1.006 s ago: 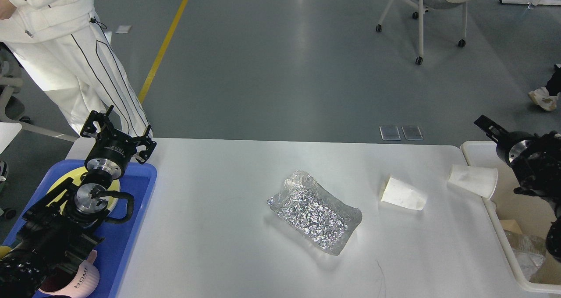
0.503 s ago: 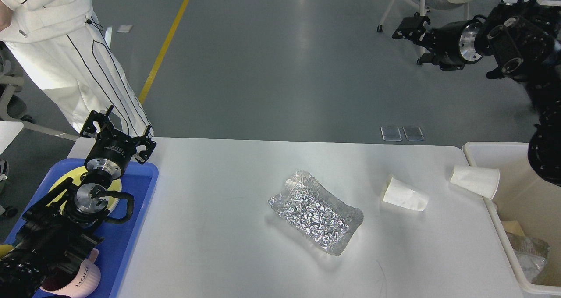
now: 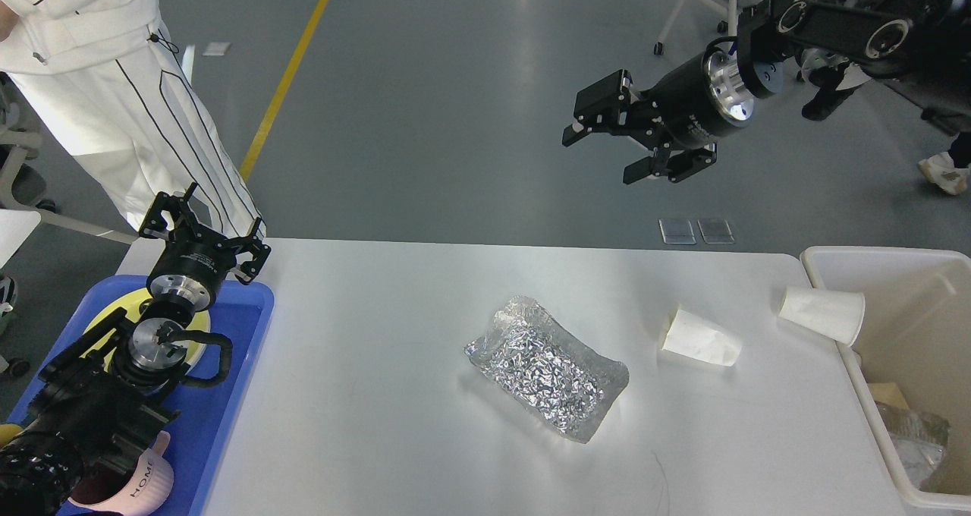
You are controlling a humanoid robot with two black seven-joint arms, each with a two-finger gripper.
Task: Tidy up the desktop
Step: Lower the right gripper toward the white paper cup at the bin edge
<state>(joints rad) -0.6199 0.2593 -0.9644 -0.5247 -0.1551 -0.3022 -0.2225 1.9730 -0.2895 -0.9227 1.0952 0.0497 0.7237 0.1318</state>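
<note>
The white desktop (image 3: 364, 425) carries a crumpled silver foil bag (image 3: 546, 368) near the middle and two white paper cups lying on their sides: one (image 3: 699, 338) right of the bag, one (image 3: 823, 313) at the right edge beside the bin. My right gripper (image 3: 603, 150) is open and empty, held high beyond the table's far edge, fingers pointing left. My left gripper (image 3: 203, 220) is open and empty over the table's far left corner, above the blue tray.
A blue tray (image 3: 227, 394) at the left holds a yellow plate (image 3: 199, 326) and a pink mug (image 3: 136, 489). A cream bin (image 3: 872, 394) at the right holds foil and brown scraps. A person in white (image 3: 114, 99) stands beyond the left corner. A chair (image 3: 728, 15) stands far back.
My right arm has swung up from beside the bin, then left, to a spot high beyond the table's far edge. The left arm and the objects have not moved.
</note>
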